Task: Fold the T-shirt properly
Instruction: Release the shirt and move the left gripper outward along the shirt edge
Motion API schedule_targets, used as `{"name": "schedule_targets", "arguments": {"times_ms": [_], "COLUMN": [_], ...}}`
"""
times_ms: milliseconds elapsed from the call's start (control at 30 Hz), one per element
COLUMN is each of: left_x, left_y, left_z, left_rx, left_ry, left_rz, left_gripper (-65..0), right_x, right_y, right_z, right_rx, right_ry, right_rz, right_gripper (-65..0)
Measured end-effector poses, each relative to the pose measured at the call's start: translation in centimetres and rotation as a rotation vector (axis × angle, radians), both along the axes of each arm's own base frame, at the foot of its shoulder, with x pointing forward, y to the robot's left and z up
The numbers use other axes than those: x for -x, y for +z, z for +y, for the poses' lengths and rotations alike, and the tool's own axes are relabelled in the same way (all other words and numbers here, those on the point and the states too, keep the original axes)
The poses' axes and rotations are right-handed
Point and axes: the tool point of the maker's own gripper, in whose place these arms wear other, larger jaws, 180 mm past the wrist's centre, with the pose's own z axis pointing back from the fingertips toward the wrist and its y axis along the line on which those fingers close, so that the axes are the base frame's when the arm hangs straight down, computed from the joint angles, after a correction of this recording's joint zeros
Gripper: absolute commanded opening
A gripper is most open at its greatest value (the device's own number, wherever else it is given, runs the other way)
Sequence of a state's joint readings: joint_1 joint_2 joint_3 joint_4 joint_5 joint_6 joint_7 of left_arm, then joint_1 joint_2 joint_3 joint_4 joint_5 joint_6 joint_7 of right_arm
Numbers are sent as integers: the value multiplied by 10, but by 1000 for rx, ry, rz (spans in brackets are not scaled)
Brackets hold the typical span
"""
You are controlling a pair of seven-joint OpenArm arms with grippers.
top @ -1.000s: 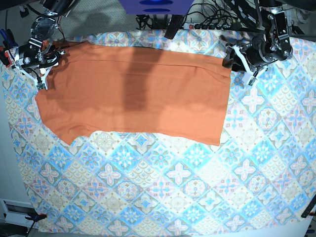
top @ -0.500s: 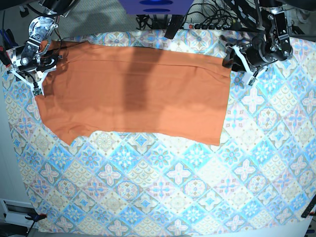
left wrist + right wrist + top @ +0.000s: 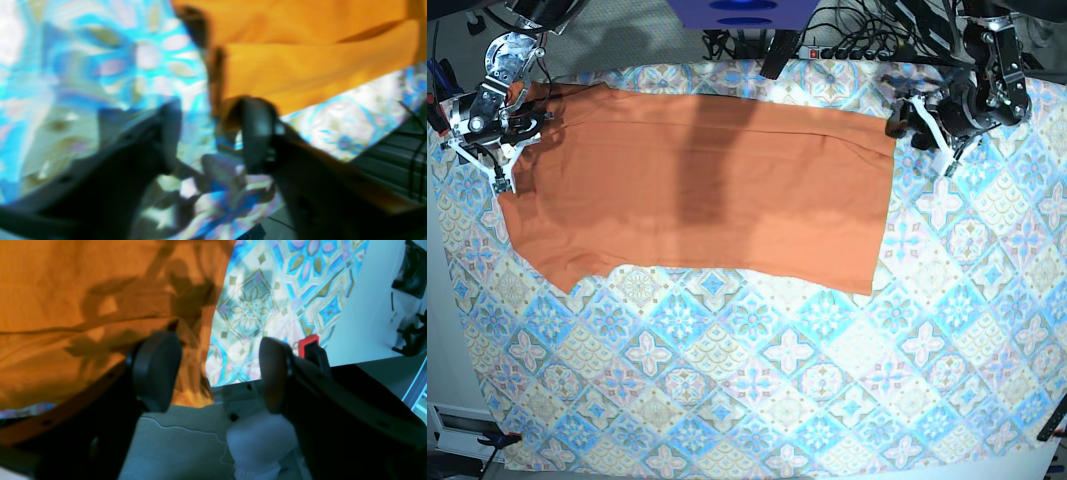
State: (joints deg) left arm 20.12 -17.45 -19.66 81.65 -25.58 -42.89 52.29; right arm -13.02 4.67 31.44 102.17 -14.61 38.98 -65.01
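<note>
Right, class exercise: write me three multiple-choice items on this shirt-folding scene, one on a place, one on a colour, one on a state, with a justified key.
1. Where on the tablecloth does the T-shirt lie in the base view?
A. along the far part
B. at the near edge
C. hanging off the near corner

2. What colour is the T-shirt?
A. white
B. orange
C. green

3. How do the jaws of the right gripper stand?
A. clamped on the shirt
B. apart, with nothing between them
C. shut on a pen

Key:
1 A, the shirt spans the far part of the cloth while the near part shows only tile pattern.
2 B, the fabric is plain orange in all three views.
3 B, the right wrist view shows a clear gap between the two pads, with cloth and table edge visible through it.
</note>
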Motion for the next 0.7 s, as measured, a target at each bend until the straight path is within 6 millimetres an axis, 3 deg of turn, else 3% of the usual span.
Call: {"name": "schedule_targets", "arguments": {"times_ms": [100, 467, 633, 700], "left_x": [-1, 9, 45, 38], "left_y": [1, 3, 19, 39], "left_z": [-2, 0, 1, -3], "left_rx": [9, -13, -113, -101], "left_ry": [0, 10, -63, -65], "left_rz": [-6, -1, 61, -5], "left_gripper": [-146, -221, -226, -226], "right_x": [-1, 0, -1, -1], "right_y": [0, 0, 0, 0], "right_z": [0, 1, 1, 1], "right_rx": [-1, -1, -1, -2], "right_ry": [1, 1, 2, 2], "right_rz": [-2, 3, -3, -3], "right_gripper": [-262, -262, -262, -263]}}
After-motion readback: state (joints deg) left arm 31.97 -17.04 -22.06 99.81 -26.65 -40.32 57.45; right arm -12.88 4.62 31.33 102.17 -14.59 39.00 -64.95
